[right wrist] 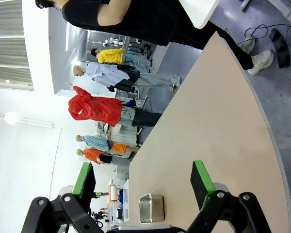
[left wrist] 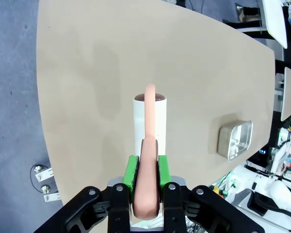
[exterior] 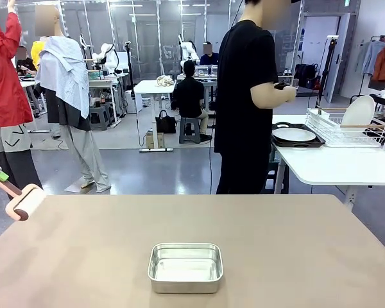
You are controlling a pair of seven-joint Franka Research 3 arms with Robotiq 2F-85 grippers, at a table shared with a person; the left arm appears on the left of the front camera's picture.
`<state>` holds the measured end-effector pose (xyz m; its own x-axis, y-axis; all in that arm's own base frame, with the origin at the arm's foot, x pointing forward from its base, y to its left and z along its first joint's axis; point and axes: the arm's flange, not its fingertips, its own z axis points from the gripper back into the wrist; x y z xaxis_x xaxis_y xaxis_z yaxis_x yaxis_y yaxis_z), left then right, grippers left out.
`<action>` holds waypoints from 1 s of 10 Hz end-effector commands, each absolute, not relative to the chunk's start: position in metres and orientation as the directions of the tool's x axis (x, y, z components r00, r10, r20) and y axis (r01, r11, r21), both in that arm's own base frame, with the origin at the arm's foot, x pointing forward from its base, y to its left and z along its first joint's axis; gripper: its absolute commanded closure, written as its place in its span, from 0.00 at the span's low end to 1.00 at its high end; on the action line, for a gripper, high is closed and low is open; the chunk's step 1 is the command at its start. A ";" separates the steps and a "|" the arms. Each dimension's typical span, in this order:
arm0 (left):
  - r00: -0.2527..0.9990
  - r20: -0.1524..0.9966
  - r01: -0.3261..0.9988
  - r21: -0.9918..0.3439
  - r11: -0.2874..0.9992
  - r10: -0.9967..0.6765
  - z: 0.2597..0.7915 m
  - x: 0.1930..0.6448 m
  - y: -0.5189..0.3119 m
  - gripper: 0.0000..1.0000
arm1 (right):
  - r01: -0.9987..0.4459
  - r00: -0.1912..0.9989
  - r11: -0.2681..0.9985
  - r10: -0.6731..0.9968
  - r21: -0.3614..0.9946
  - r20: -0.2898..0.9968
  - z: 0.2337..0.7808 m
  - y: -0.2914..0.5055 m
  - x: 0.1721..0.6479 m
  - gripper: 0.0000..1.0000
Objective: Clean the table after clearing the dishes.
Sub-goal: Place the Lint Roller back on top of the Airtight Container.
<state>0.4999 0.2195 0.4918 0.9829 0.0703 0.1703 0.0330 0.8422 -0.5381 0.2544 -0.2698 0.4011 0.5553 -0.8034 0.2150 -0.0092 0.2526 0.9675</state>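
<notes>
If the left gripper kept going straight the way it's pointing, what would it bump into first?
Probably the table. The left gripper holds a pink-handled roller aimed down at the bare tabletop, so the roller's white drum would likely touch first. The steel pan lies well off to the side.

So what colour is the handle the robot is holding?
The handle is pale peachy pink, with a white roller beneath it. The left wrist view shows it best.

Bright, even overhead light fills the room — the beige table (exterior: 263, 244) carries only soft, faint shadows. The steel pan (exterior: 185, 267) shows a pale glare on its floor. In the right wrist view the upper left blows out to white and the table edge bows with wide-angle distortion; the near gripper fingers (right wrist: 202, 178) look slightly soft
</notes>
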 end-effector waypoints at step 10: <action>0.320 0.199 0.947 -0.041 0.318 -0.926 0.582 0.406 -0.123 0.78 | -0.028 0.555 0.264 -0.798 0.964 0.235 0.401 -0.266 0.252 0.00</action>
<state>0.4312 -0.1350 0.5892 0.4122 -0.8955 0.1679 0.9110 0.4026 -0.0894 0.2545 -0.2698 0.4010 0.5556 -0.8032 0.2150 -0.0095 0.2525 0.9675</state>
